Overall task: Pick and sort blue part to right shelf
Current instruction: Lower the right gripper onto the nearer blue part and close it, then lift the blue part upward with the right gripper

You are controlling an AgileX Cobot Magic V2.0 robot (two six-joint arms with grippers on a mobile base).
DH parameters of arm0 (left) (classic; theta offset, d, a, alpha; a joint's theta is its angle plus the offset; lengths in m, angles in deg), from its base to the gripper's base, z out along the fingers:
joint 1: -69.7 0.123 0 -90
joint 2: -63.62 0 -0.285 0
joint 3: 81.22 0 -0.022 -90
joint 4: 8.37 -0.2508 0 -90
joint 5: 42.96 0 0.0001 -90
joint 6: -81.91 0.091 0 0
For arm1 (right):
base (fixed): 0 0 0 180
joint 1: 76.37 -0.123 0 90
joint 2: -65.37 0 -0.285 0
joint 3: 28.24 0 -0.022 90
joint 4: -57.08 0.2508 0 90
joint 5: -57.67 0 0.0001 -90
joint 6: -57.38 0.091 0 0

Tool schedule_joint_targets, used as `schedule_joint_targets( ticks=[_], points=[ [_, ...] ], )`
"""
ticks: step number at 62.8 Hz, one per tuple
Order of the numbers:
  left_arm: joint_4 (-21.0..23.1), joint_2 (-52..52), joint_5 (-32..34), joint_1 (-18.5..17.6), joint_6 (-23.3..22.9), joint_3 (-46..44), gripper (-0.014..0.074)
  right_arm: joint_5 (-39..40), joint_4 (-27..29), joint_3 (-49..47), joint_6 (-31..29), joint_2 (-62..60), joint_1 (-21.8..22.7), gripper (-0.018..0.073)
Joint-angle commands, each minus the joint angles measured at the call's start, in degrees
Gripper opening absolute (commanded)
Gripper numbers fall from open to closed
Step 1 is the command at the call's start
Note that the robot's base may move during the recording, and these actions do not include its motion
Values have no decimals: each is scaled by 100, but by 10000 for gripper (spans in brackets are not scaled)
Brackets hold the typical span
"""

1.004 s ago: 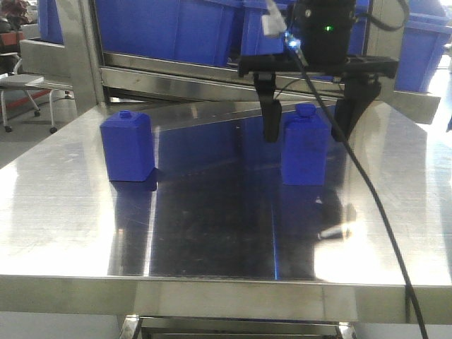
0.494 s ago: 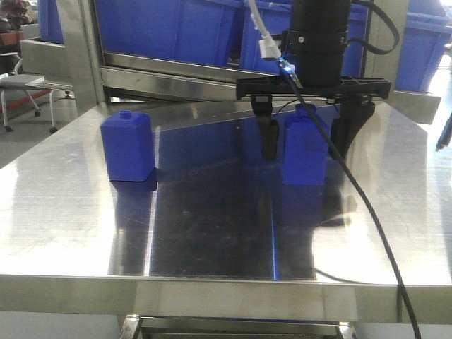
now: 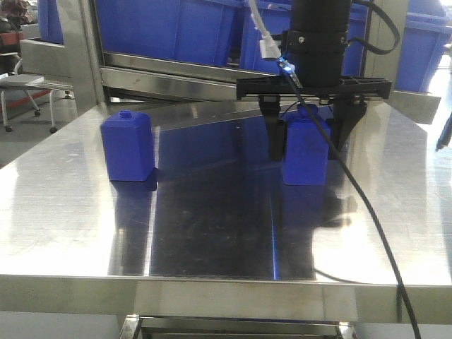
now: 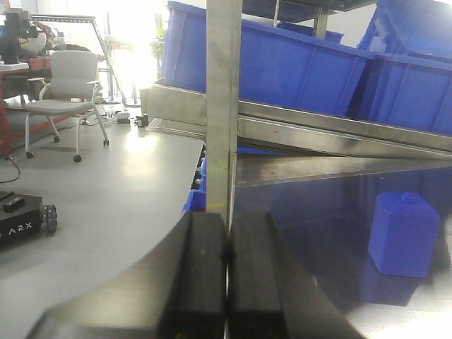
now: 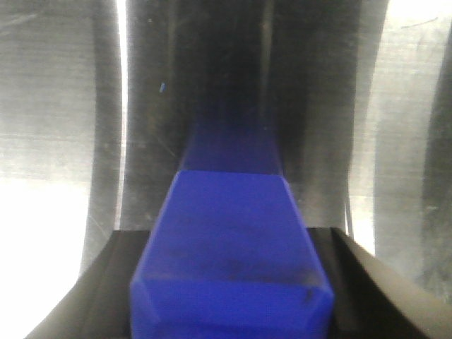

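Two blue parts stand upright on the shiny steel table (image 3: 212, 233). The right blue part (image 3: 305, 152) sits between the fingers of my right gripper (image 3: 307, 141), which comes down from above and presses on both its sides. In the right wrist view this part (image 5: 229, 247) fills the gap between the black fingers (image 5: 99, 282). The other blue part (image 3: 128, 145) stands free at the left and also shows in the left wrist view (image 4: 404, 233). My left gripper (image 4: 227, 254) is shut on nothing, off the table's left end. The right shelf (image 3: 176, 78) with its blue bins (image 3: 176, 28) runs behind the table.
A steel upright post (image 4: 224, 106) of the rack stands straight ahead of the left gripper. A black cable (image 3: 367, 212) hangs from the right arm across the table's right side. An office chair (image 4: 67, 92) stands on the floor to the left.
The right gripper came down around the right blue part and its fingers drew in until they touch its sides. The left blue part has not moved.
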Motion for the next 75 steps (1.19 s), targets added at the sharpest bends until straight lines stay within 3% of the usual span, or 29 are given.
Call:
schedule_joint_targets(
  ticks=[1,11,29,38,63,75],
  points=[
    [7,-129,492,-46,-2,126,133,-32,0,-173,17,-378,2,431],
    [7,-129,492,-46,-2,126,133,-50,-49,-167,-78,-589,14,431],
    [7,-129,492,-46,-2,126,133,-18,-435,-167,-1418,-1107,181,431],
    [7,-129,492,-46,-2,126,133,154,-435,-47,-1660,-1376,389,431],
    [7,-129,492,-46,-2,126,133,2566,-428,2371,-1704,-2935,1056,431],
    [7,-129,492,-46,-2,126,133,3743,-35,3801,-2040,-3875,1548,431]
  ],
)
